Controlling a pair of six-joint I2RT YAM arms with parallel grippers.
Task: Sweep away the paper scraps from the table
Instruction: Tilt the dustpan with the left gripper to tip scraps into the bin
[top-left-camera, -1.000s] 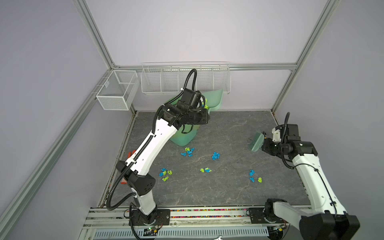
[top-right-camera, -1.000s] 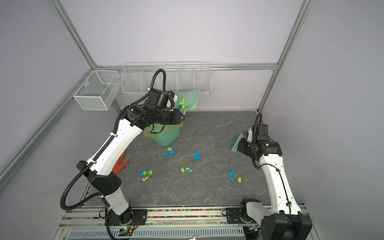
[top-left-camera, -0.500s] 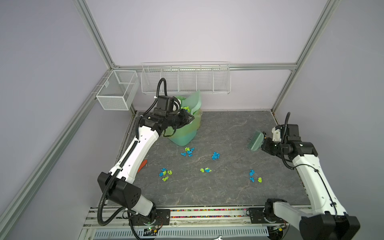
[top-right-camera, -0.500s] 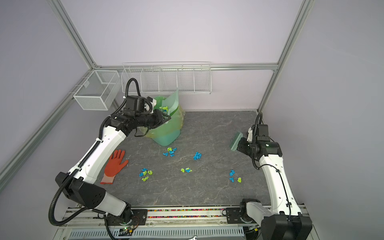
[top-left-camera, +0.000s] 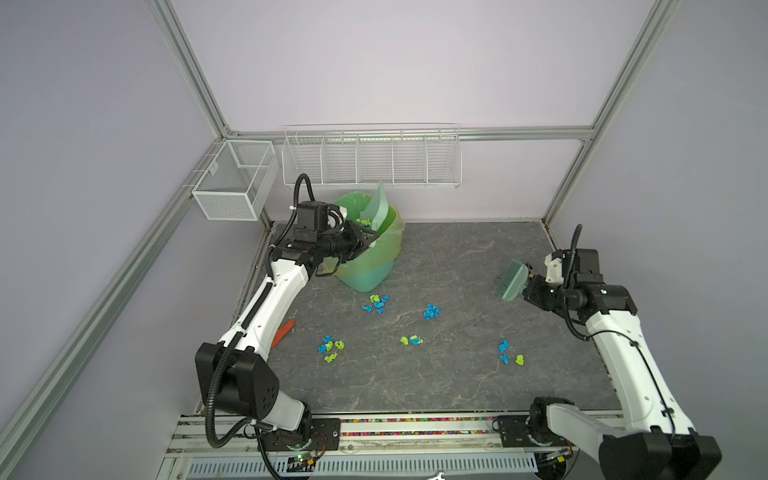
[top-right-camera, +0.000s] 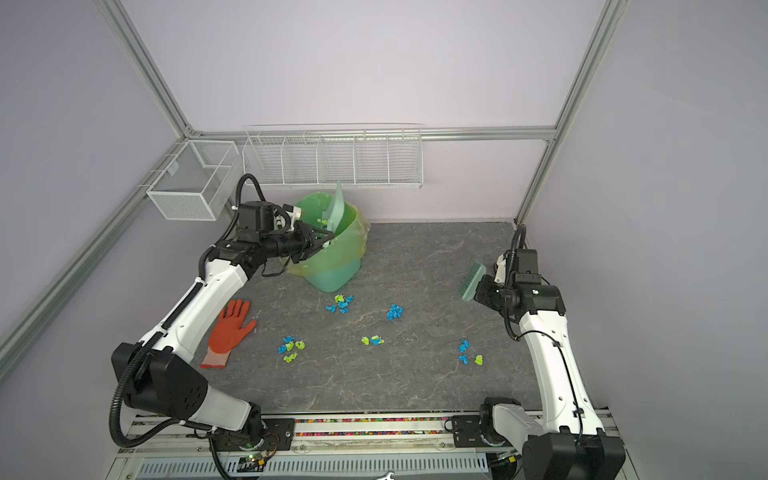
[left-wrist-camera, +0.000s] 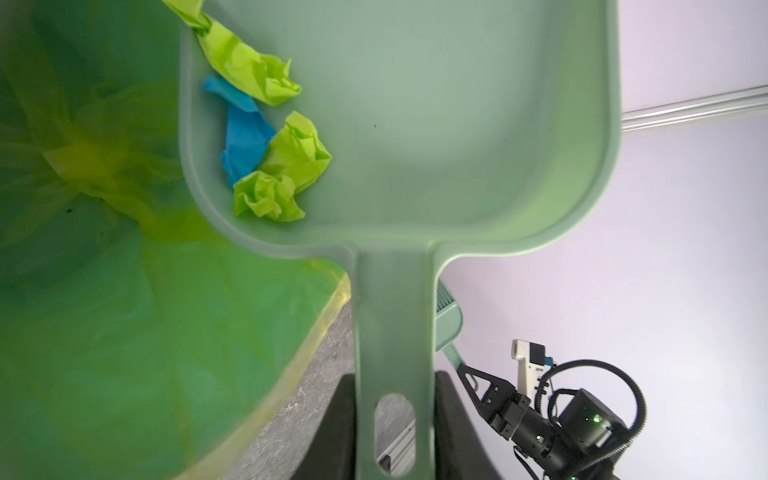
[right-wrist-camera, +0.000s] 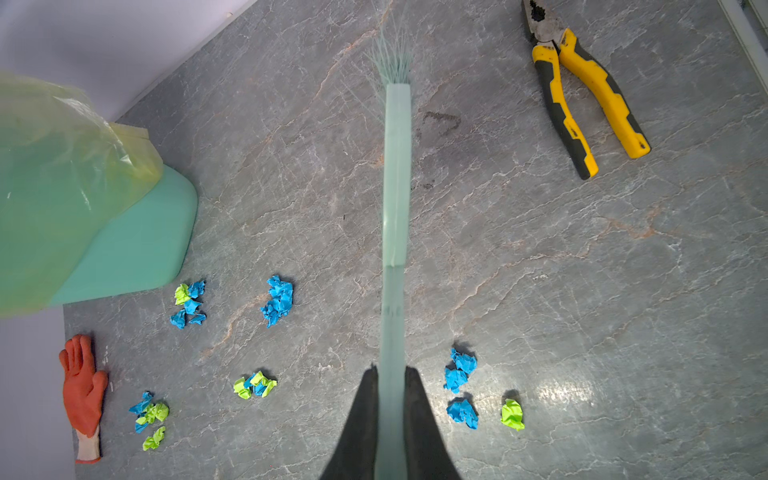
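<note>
Blue and lime paper scraps lie in several small clusters across the dark veined table, also seen in the right wrist view. My left gripper is shut on the handle of a pale green dustpan. The pan is tilted on edge over the green lined bin. A few scraps sit against its lower side wall. My right gripper is shut on the handle of a pale green brush. It hovers above the table's right side, bristles pointing away.
An orange-red glove lies at the left beside my left arm. Yellow-handled pliers lie on the table to the right of the brush. Two white wire baskets hang, one on the back wall above the bin and one on the left wall.
My left arm has swung left and lower, bringing the dustpan from behind the bin to stand tilted over its opening. The glove is now uncovered. The right arm has stayed put.
</note>
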